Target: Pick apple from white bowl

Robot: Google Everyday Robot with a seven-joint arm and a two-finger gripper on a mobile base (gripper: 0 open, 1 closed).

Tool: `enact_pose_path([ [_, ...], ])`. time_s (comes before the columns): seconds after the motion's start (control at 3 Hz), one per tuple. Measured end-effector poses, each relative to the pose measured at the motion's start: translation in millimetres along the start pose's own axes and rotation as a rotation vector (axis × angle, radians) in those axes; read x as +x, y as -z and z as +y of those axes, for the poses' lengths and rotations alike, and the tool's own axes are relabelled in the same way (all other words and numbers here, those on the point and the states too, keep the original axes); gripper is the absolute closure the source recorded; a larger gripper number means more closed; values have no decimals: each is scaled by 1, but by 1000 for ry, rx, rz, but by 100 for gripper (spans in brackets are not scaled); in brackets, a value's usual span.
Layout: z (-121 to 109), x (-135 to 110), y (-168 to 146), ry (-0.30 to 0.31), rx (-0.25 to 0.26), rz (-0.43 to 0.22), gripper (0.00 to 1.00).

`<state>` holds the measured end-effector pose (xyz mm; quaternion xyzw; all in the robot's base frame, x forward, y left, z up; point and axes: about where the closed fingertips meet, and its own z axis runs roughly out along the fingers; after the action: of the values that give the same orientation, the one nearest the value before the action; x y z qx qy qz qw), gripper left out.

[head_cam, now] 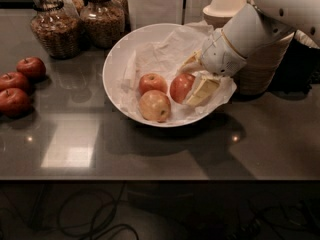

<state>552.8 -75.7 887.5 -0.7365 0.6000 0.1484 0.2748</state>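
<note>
The white bowl (pixel 116 64), lined with crumpled white paper, sits mid-counter. Three apples are in it. The red-orange apple (pixel 178 86) is on the right side of the bowl, between the fingers of my gripper (pixel 188 84). The gripper reaches in from the right and is closed around this apple, one cream finger (pixel 192 60) behind it and the other (pixel 204 90) at its right side. The apple is still low in the bowl, just lifting off the paper. Another red apple (pixel 152 82) and a paler yellowish-pink apple (pixel 155 105) lie just to its left, untouched.
Three small dark red apples (pixel 20 84) lie at the counter's left edge. Two glass jars (pixel 55 26) stand at the back left. Stacked beige bowls (pixel 227 4) stand behind my arm at the right. The counter's front edge (pixel 150 179) runs below the bowl.
</note>
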Motion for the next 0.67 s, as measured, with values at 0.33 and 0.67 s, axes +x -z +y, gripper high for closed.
enact_pose_path([
  [0.33, 5, -17, 19, 37, 37, -92, 100],
  [0.67, 10, -40, 51, 83, 76, -129, 100],
])
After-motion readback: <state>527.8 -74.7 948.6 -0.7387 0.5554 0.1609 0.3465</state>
